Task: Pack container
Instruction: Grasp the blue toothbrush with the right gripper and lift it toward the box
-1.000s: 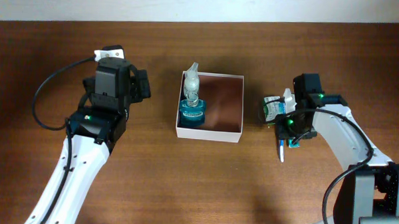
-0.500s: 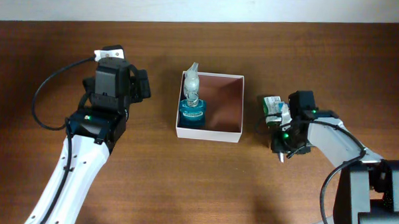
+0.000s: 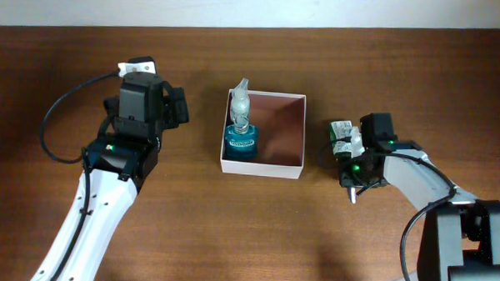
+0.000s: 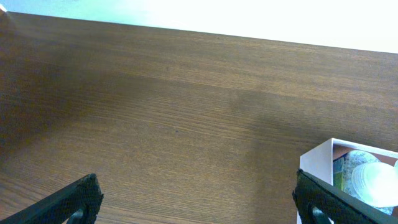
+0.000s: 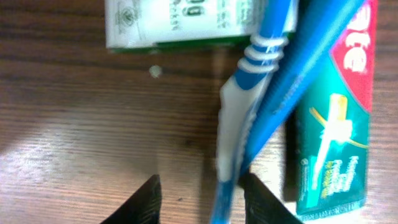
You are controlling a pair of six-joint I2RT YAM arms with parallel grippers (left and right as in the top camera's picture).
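The container (image 3: 261,168), a shallow white-walled box with a reddish-brown inside, sits mid-table with a blue bottle (image 3: 241,140) standing in its left half. My right gripper (image 3: 350,165) hangs low over a blue-and-white toothbrush (image 5: 233,143). The brush lies between the jaws against the right finger (image 5: 264,202), with a gap to the left finger (image 5: 146,202). Beside it lie a toothpaste box (image 5: 336,124) and a green-and-white carton (image 5: 180,22). My left gripper (image 4: 199,196) stands wide open over bare wood, left of the container's corner (image 4: 314,163).
The carton (image 3: 342,134) lies right of the container, under my right wrist. The toothbrush's handle end (image 3: 352,192) sticks out toward the front. The table's far edge meets a pale wall. Dark wood stretches in front of the container and between the arms.
My right gripper has dropped lower and shifted slightly left over the toothbrush, and its jaws have narrowed around it. The left arm has not moved.
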